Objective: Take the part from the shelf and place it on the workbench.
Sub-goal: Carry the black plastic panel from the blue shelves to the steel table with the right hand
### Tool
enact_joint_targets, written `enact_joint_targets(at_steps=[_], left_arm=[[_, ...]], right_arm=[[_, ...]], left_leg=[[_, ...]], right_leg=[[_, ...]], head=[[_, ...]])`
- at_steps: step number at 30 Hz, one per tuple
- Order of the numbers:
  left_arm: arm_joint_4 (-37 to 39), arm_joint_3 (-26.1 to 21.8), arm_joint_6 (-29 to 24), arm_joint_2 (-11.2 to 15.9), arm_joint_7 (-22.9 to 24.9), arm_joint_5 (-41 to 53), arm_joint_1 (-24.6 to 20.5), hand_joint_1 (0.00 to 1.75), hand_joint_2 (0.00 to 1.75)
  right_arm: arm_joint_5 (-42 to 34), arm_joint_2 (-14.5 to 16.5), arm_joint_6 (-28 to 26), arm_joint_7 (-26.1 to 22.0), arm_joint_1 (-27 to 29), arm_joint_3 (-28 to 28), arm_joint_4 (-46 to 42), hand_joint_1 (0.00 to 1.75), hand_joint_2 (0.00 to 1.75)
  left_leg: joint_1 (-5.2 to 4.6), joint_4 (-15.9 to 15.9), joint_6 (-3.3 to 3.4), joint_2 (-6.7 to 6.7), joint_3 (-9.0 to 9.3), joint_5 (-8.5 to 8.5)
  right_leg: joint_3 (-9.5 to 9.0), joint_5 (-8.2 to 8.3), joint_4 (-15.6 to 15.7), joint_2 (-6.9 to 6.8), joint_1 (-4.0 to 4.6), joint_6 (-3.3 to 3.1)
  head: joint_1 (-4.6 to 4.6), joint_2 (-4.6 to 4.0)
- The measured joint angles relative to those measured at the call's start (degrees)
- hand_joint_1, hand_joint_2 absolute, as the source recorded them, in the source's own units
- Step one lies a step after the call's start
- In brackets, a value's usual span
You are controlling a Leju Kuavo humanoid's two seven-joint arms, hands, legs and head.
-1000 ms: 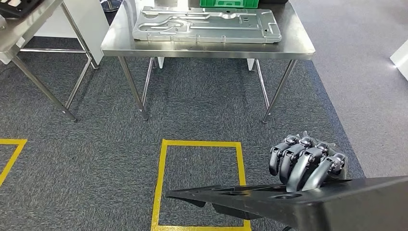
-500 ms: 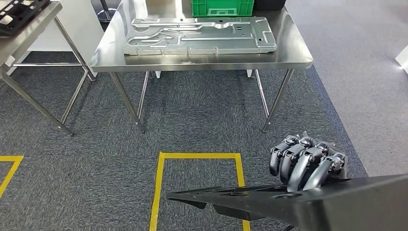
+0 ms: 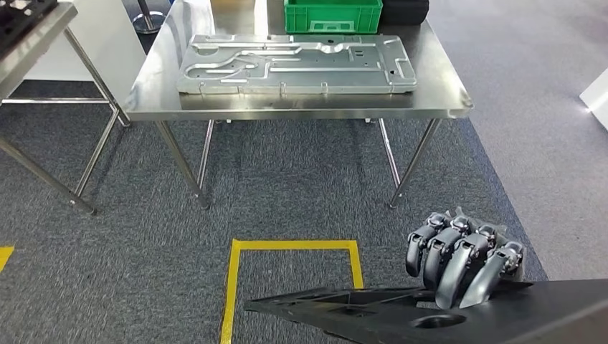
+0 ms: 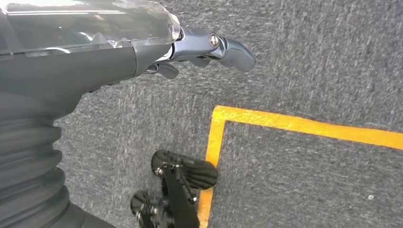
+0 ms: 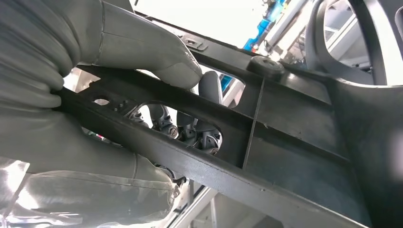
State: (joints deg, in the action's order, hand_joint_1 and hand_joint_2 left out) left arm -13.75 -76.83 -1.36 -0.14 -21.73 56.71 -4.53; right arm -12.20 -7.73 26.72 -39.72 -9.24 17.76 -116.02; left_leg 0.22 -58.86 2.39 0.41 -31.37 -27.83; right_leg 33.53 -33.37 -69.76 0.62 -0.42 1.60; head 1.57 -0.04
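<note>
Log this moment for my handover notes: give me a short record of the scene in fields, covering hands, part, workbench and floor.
right hand: grips the black part low in the head view
left hand: holds nothing, hanging over the grey carpet
workbench: steel, ahead of the robot
on workbench: silver metal plate; green crate behind it
floor mark: yellow tape square between robot and workbench
placement: not yet done

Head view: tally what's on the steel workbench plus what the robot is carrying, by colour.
Silver: 1, the stamped metal panel lying flat on the workbench.
Green: 1, the crate behind it.
Black: 2, a dark item beside the crate and the black part held by the right hand.
Total: 4.
</note>
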Motion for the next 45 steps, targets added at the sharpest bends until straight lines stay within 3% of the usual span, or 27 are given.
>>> enact_joint_targets(at_steps=[2,3,4,6,8,11,12,14,16,18,19,20,23,24,26,27,29,30,32,33,34,35,37,39,42,44,45], left_arm=[[0.00,0.01,0.04,-0.01,-0.02,0.07,0.10,0.00,1.75],[0.00,0.01,0.08,-0.03,-0.02,0.09,0.17,0.00,1.75],[0.00,0.01,0.11,-0.04,-0.01,0.10,0.22,0.00,1.75],[0.00,0.01,0.17,-0.10,0.00,0.10,0.22,0.00,1.75],[0.00,0.02,0.24,-0.14,0.02,0.10,0.16,0.00,1.75],[0.00,0.03,0.32,-0.16,0.08,0.08,0.07,0.00,1.75],[0.00,0.03,0.33,-0.16,0.08,0.04,0.00,0.00,1.75],[0.00,0.03,0.35,-0.16,0.10,-0.05,-0.16,0.00,1.75],[0.00,0.03,0.35,-0.16,0.13,-0.10,-0.10,0.00,1.75],[0.00,0.03,0.35,-0.15,0.13,-0.10,0.17,0.00,1.75],[0.00,0.03,0.36,-0.15,0.13,-0.10,0.29,0.00,1.75],[0.00,0.03,0.36,-0.15,0.13,-0.10,0.38,0.00,1.75],[0.00,0.03,0.36,-0.12,0.15,-0.11,0.65,0.00,1.75],[-0.01,0.03,0.36,-0.10,0.15,-0.11,0.69,0.00,1.75],[-0.02,0.03,0.36,-0.07,0.15,-0.11,0.44,0.00,1.75],[-0.02,0.04,0.36,-0.07,0.13,-0.11,0.27,0.00,1.75],[-0.02,0.05,0.35,-0.08,0.10,-0.11,0.02,0.00,1.75],[-0.02,0.05,0.35,-0.08,0.07,-0.11,0.03,0.00,1.75],[-0.02,0.05,0.35,-0.09,-0.02,-0.10,0.13,0.00,1.75],[-0.02,0.04,0.35,-0.11,-0.05,-0.10,0.21,0.00,1.75],[-0.02,0.04,0.35,-0.14,-0.07,-0.12,0.27,0.00,1.75],[-0.02,0.04,0.35,-0.19,-0.09,-0.16,0.31,0.00,1.75],[-0.01,0.03,0.34,-0.38,-0.09,-0.23,0.38,0.00,1.75],[0.01,0.03,0.26,-0.61,-0.04,-0.26,0.36,0.00,1.75],[-0.01,0.03,-0.03,-0.68,0.13,-0.29,0.18,0.00,1.75],[-0.02,0.03,-0.13,-0.73,0.24,-0.32,-0.10,0.00,1.75],[-0.02,0.03,-0.16,-0.77,0.27,-0.33,-0.17,0.00,1.75]], right_arm=[[0.65,0.24,0.07,0.02,0.68,-0.22,-0.17,1.57,1.75],[1.10,0.34,0.11,0.02,0.98,-0.37,-0.33,1.57,1.75],[1.54,0.42,0.16,0.03,1.20,-0.56,-0.57,1.57,1.75],[2.02,0.56,0.25,0.03,1.46,-0.91,-1.09,1.57,1.75],[2.20,0.74,0.27,0.05,1.64,-1.13,-1.47,1.57,1.75],[2.31,1.21,0.22,0.06,1.79,-1.22,-2.21,1.57,1.75],[2.32,1.37,0.23,0.05,1.81,-1.23,-2.45,1.57,1.75],[2.34,1.68,0.26,0.06,1.84,-1.22,-2.73,1.57,1.75],[2.35,1.95,0.27,0.05,1.87,-1.22,-2.84,1.57,1.75],[2.36,2.06,0.27,0.05,1.94,-1.22,-2.84,1.57,1.75],[2.36,2.10,0.27,0.05,1.95,-1.22,-2.84,1.57,1.75],[2.36,2.14,0.27,0.05,1.96,-1.22,-2.84,1.57,1.75],[2.37,2.22,0.26,0.07,2.10,-1.21,-2.81,1.57,1.75],[2.38,2.26,0.26,0.08,2.14,-1.21,-2.84,1.57,1.75],[2.34,2.33,0.27,0.07,2.12,-1.22,-3.05,1.57,1.75],[2.31,2.35,0.29,0.06,2.11,-1.22,-3.16,1.57,1.75],[2.27,2.37,0.31,0.04,2.13,-1.23,-3.30,1.57,1.75],[2.30,2.38,0.32,0.03,2.22,-1.25,-3.30,1.57,1.75],[2.42,2.42,0.52,0.03,2.49,-1.28,-3.30,1.57,1.75],[2.48,2.46,0.79,0.03,2.69,-1.32,-3.31,1.57,1.75],[2.55,2.54,1.20,0.03,2.93,-1.40,-3.33,1.57,1.75],[2.67,2.67,1.71,0.03,3.24,-1.58,-3.37,1.57,1.75],[2.98,3.10,2.73,0.02,4.01,-2.24,-3.54,1.57,1.75],[3.25,3.62,3.31,0.05,4.64,-3.00,-3.71,1.57,1.75],[3.17,4.30,3.54,0.05,4.63,-3.74,-3.93,1.57,1.75],[2.88,4.54,3.61,0.04,4.27,-4.02,-3.93,1.57,1.75],[2.73,4.61,3.67,0.04,4.08,-4.10,-3.86,1.57,1.75]], left_leg=[[0.01,0.04,-0.03,0.20,0.98,-1.04],[0.02,0.04,-0.11,0.23,1.63,-1.63],[0.05,0.04,-0.23,0.23,2.41,-2.25],[0.08,0.07,-0.57,0.29,3.94,-3.60],[0.00,0.45,-1.17,0.34,4.96,-4.72],[-0.09,0.21,-2.39,0.44,6.27,-4.73],[-0.03,-1.32,-2.68,0.35,6.05,-4.31],[0.16,-6.96,-3.09,0.11,2.92,-4.50],[0.27,-13.28,-3.34,0.03,-2.13,-7.29],[0.36,-15.12,-3.50,0.03,-5.96,-10.49],[0.38,-13.79,-3.51,0.03,-6.89,-10.48],[0.40,-11.19,-3.41,0.02,-7.20,-8.67],[0.09,-3.34,-2.69,-0.05,-6.93,2.03],[-0.07,-2.36,-2.41,-0.10,-6.68,3.88],[-0.15,-1.84,-1.80,-0.22,-5.53,3.76],[-0.06,-1.36,-1.45,-0.29,-4.80,3.56],[0.14,-0.44,-0.88,-0.38,-3.19,2.95],[0.15,-0.16,-0.66,-0.37,-2.50,2.48],[0.15,0.06,-0.52,-0.45,-1.13,1.30],[0.15,0.06,-0.53,-0.52,-0.34,0.61],[0.15,0.06,-0.59,-0.61,0.59,-0.14],[0.13,0.07,-0.68,-0.68,1.65,-0.95],[0.05,0.08,-0.98,-0.82,3.53,-2.61],[-0.10,0.39,-1.57,-0.90,4.75,-4.00],[-0.13,-1.05,-2.72,-0.84,5.41,-3.31],[0.00,-5.91,-3.25,-0.79,3.08,-2.55],[0.14,-9.10,-3.50,-0.78,1.01,-3.13]], right_leg=[[4.68,-2.35,-4.38,-0.14,-0.19,0.40],[5.97,-2.40,-4.33,-0.23,-0.28,0.51],[6.34,-1.14,-2.51,-0.36,-0.33,0.54],[5.52,4.76,4.02,-0.83,-0.27,0.19],[4.77,8.74,8.42,-1.32,0.10,-0.48],[3.38,8.62,9.82,-0.99,0.16,-1.62],[2.48,8.31,10.27,-0.83,0.05,-2.01],[0.73,7.47,10.83,-0.69,-0.05,-2.67],[-0.63,6.32,10.96,-0.41,-0.06,-2.96],[-2.27,4.92,10.98,0.01,-0.06,-2.93],[-3.27,4.14,10.98,0.19,-0.06,-2.84],[-4.31,3.33,10.98,0.29,-0.05,-2.72],[-6.73,0.97,11.00,0.61,0.06,-1.97],[-7.35,0.48,10.95,0.73,0.08,-1.58],[-7.77,0.66,10.02,0.80,0.09,-0.75],[-7.22,1.46,8.38,0.65,0.05,-0.43],[-3.57,2.22,2.64,0.25,-0.03,0.00],[-1.05,1.46,-0.58,0.07,-0.10,0.18],[3.69,-2.11,-4.70,-0.04,-0.21,0.47],[5.24,-3.45,-4.98,-0.09,-0.26,0.56],[6.07,-3.66,-3.86,-0.15,-0.27,0.54],[6.26,-2.22,-1.41,-0.22,-0.23,0.38],[5.91,5.00,5.20,-0.45,0.14,-0.38],[5.56,10.09,8.86,-0.49,0.60,-1.25],[3.74,9.82,10.22,-0.13,0.54,-2.41],[1.74,9.14,11.42,-0.07,0.31,-3.14],[0.92,8.64,11.74,-0.10,0.26,-3.35]], head=[[0.03,0.00],[0.03,0.00],[0.04,0.00],[0.04,0.00],[0.01,0.00],[-0.03,0.00],[-0.03,0.00],[-0.10,0.00],[-0.19,0.00],[-0.19,0.00],[-0.20,0.00],[-0.19,0.00],[-0.14,0.00],[-0.16,0.00],[-0.19,0.00],[-0.18,0.00],[-0.10,0.00],[-0.06,0.00],[-0.06,0.00],[-0.06,0.00],[-0.05,0.00],[-0.04,0.00],[-0.04,0.00],[-0.08,0.00],[-0.13,0.00],[-0.22,0.00],[-0.27,0.00]])
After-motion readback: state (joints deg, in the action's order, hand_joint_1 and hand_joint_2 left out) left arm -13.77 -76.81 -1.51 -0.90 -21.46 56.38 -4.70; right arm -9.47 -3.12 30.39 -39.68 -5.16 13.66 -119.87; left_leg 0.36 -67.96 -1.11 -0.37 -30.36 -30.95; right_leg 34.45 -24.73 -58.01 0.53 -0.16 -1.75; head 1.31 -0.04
